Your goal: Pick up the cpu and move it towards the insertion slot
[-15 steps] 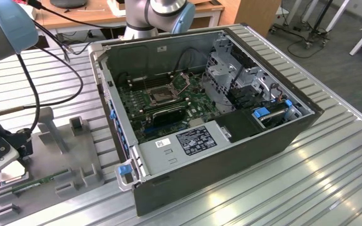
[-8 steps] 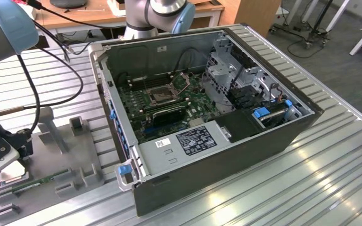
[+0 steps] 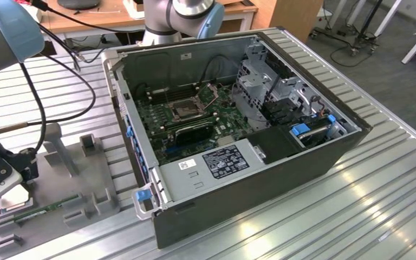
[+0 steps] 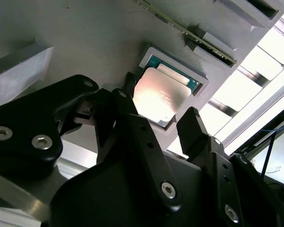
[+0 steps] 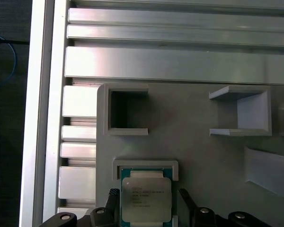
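Observation:
The cpu [image 5: 146, 198], a flat square chip with a silvery-beige top, lies in a pale square nest on the grey fixture plate [image 5: 194, 156]. It also shows in the second wrist view [image 4: 161, 94]. My gripper [image 5: 146, 196] hangs just over it, open, one black finger [image 4: 191, 125] on each side with small gaps to the chip's edges. In the exterior view the gripper [image 3: 11, 199] is at the far left, over the fixture. The insertion slot [image 3: 186, 109], a silver-framed socket, sits on the green board inside the open computer case [image 3: 338, 141].
A long green memory stick [image 3: 38, 211] lies on the fixture beside the nest. Grey upright blocks [image 3: 86, 145] stand on the plate. Black cables [image 3: 63, 81] hang from the arm. The ribbed metal table [image 3: 381, 206] stretches to the exterior view's right.

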Robot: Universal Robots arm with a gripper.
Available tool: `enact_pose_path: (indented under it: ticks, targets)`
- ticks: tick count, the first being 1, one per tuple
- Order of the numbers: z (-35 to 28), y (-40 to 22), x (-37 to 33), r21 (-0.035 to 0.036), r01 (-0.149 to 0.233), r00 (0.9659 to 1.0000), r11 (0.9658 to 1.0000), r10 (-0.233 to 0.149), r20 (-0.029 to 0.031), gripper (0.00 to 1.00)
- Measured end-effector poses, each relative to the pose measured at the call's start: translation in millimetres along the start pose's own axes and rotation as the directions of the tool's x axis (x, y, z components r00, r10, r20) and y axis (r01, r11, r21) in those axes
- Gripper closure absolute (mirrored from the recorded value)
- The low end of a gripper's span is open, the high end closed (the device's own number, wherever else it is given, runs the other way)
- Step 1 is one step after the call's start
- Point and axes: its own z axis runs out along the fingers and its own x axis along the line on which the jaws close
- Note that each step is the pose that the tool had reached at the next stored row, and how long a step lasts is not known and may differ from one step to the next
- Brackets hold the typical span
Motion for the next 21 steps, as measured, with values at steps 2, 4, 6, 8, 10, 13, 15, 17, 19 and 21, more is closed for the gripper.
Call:
enact_pose_path:
  ticks: [2, 4, 6, 8, 10, 13, 15, 17, 19, 21]
  targets:
    - [0.0, 0.0, 0.0, 0.0000, 0.000, 1.0000, 1.0000, 0.000, 0.0000, 0.40]
    - [0.0, 0.0, 0.0, 0.0000, 0.000, 1.0000, 1.0000, 0.000, 0.0000, 0.34]
    - [0.0, 0.0, 0.0, 0.0000, 0.000, 1.0000, 1.0000, 0.000, 0.0000, 0.34]
    - [0.1, 0.0, 0.0, 0.0000, 0.000, 1.0000, 1.0000, 0.000, 0.0000, 0.34]
    - [0.6, 0.0, 0.0, -0.0001, 0.000, 1.0000, 1.0000, 0.000, 0.0001, 0.34]
    - [1.5, -0.1, 0.0, 0.0000, 0.000, 1.0000, 1.0000, 0.000, 0.0000, 0.34]
    - [2.1, -0.1, 0.0, 0.0000, 0.000, 1.0000, 1.0000, 0.000, 0.0000, 0.34]
    - [2.2, -0.1, 0.0, 0.0001, 0.000, 1.0000, 1.0000, 0.000, -0.0002, 0.34]
    - [2.5, -0.1, 0.0, 0.0000, 0.000, 1.0000, 1.0000, 0.000, 0.0001, 0.34]
    - [2.9, -0.1, 0.0, 0.0000, 0.000, 1.0000, 1.0000, 0.000, 0.0001, 0.34]
